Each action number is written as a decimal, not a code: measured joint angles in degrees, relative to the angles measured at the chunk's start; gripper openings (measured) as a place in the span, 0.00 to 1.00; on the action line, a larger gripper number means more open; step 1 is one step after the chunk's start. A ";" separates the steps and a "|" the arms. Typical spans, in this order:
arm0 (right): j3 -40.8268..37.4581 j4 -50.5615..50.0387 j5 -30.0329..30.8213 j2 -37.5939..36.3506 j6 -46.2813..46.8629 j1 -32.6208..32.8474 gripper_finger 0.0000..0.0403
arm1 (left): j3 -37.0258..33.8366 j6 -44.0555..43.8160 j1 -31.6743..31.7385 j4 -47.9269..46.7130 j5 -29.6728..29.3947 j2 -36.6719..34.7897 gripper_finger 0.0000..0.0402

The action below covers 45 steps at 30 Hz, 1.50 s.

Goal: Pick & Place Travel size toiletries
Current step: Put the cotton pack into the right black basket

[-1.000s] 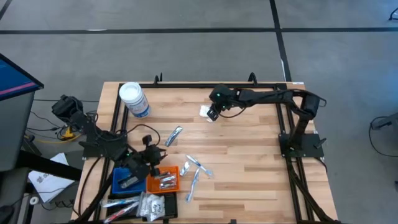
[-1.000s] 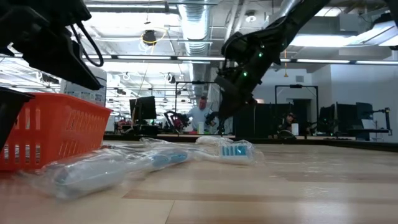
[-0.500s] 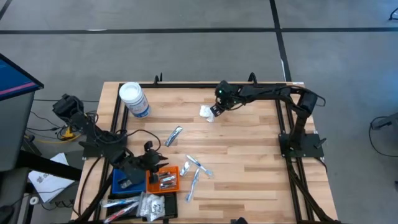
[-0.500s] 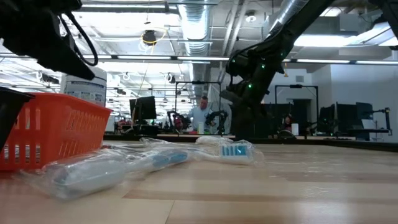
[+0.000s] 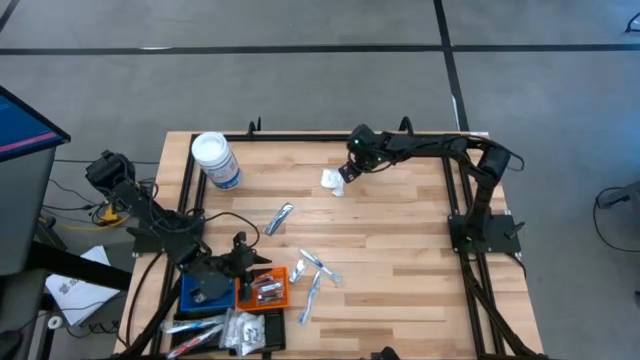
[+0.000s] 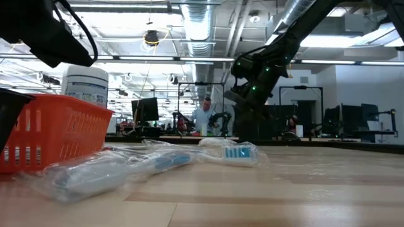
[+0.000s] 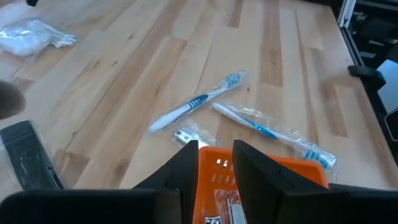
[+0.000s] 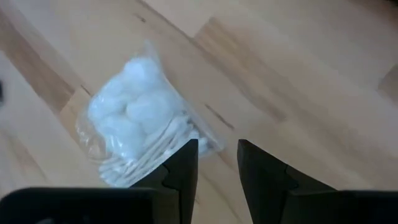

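From above, the right end effector (image 5: 345, 172) sits in the upper middle of the frame, just beside a small white packet (image 5: 331, 181) lying on the desk (image 5: 400, 250). The left end effector (image 5: 245, 268) is at lower left, over the orange tray (image 5: 262, 291). Wrapped toothbrushes (image 5: 318, 276) lie near that tray.

At desk height, a wrapped toothbrush (image 6: 113, 169) fills the lower left, beside the orange tray (image 6: 53, 129).

In the left wrist view, the left end effector (image 7: 216, 163) has its fingers a little apart with nothing between them, above the tray rim (image 7: 273, 163).

In the right wrist view, the right end effector (image 8: 217, 162) also stands slightly apart and empty, the packet (image 8: 140, 124) just ahead, toward the centre left. It looks like cotton balls and swabs in clear film: very light, soft, crushable, and the film probably slippery (it may slide rather than lift). A pinch across the bulging middle seems surer than the flat sealed edge.
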 joint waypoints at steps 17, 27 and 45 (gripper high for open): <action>5.09 -1.41 -7.11 8.09 -0.26 0.48 0.26 | 0.02 0.11 0.00 3.12 0.02 0.00 0.23; 6.75 -2.82 -5.83 9.17 -2.39 3.09 0.23 | 0.02 1.22 0.02 3.47 0.24 0.00 0.23; 6.69 -3.18 -7.92 9.16 -6.10 4.21 0.02 | 0.02 2.38 0.02 3.63 0.26 0.00 0.23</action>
